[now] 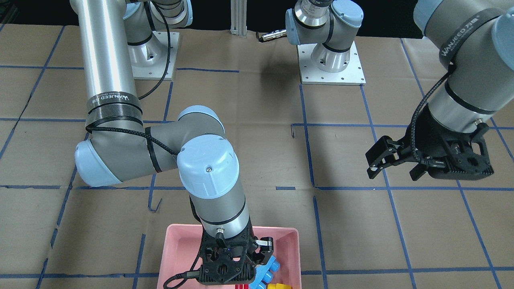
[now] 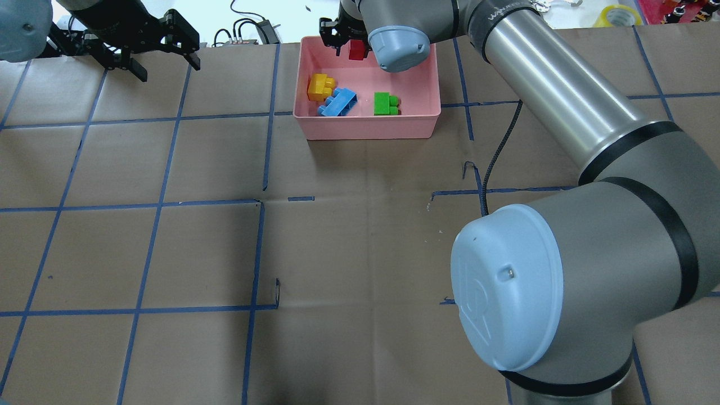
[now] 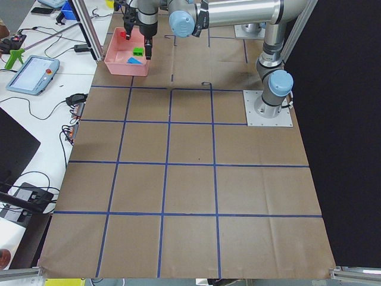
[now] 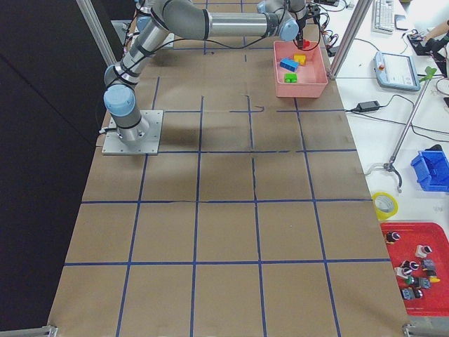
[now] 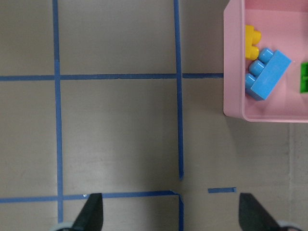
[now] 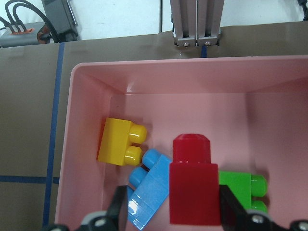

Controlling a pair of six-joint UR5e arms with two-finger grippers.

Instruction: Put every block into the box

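The right gripper [image 6: 175,214] is shown over the pink box [image 2: 365,126], its two fingers opening on opposite sides of the small red brick [image 6: 192,185]. The brick is being let go studs-forward above the box interior, clear of the other bricks. Three bricks are seen lying on the box floor: the yellow brick [image 2: 320,86] and the longer blue brick [image 2: 339,102] just beside each other, and the green brick [image 2: 386,103] set apart from them. The left gripper [image 5: 172,211] is held above the paper-covered table [image 2: 360,236], off to one side of the box. Its fingers are spread wide, and only bare paper and blue tape lines [image 5: 179,120] are seen between them.
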